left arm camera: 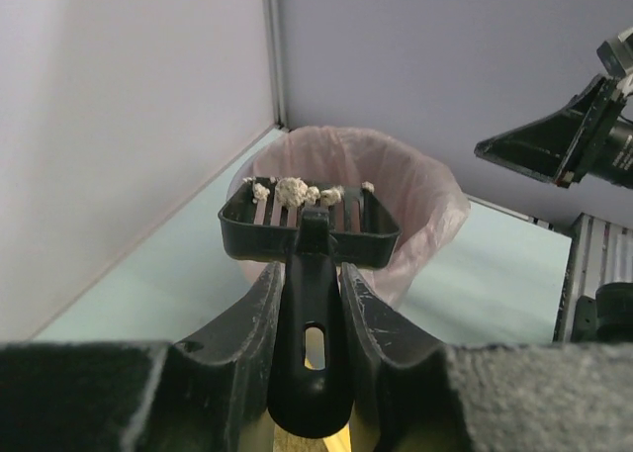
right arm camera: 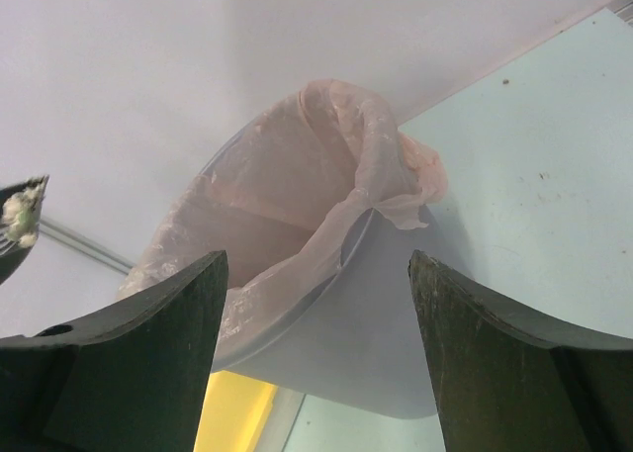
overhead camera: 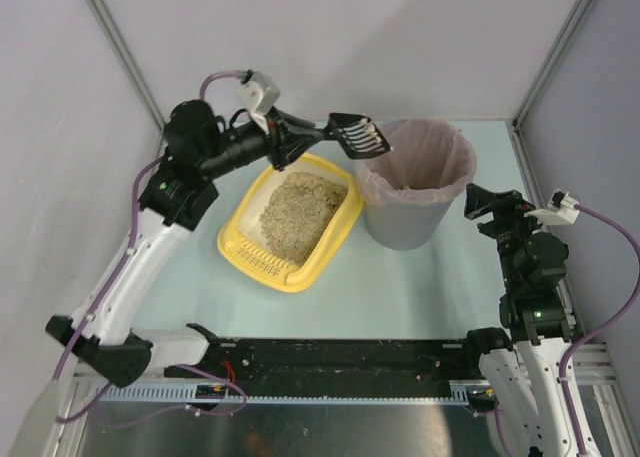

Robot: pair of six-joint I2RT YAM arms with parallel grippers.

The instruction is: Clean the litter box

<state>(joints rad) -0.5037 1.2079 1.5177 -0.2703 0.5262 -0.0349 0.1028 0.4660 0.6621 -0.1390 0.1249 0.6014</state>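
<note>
Inside white walls, on the pale green desk [overhead camera: 420, 287], the yellow litter box [overhead camera: 262, 262] lies left of centre and holds beige litter [overhead camera: 300, 209]. Just beside it, on the right, stands a grey bin [overhead camera: 400, 227] with a pinkish liner. The left end effector [overhead camera: 312, 132] grips the handle of a black slotted scoop [overhead camera: 360, 135], which carries pale clumps [left arm camera: 292, 190] at the rim of the bin. The right end effector [overhead camera: 488, 203] is wide open, near the bin, and holds nothing.

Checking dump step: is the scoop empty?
No, several pale clumps lie on the slats of the scoop.
</note>
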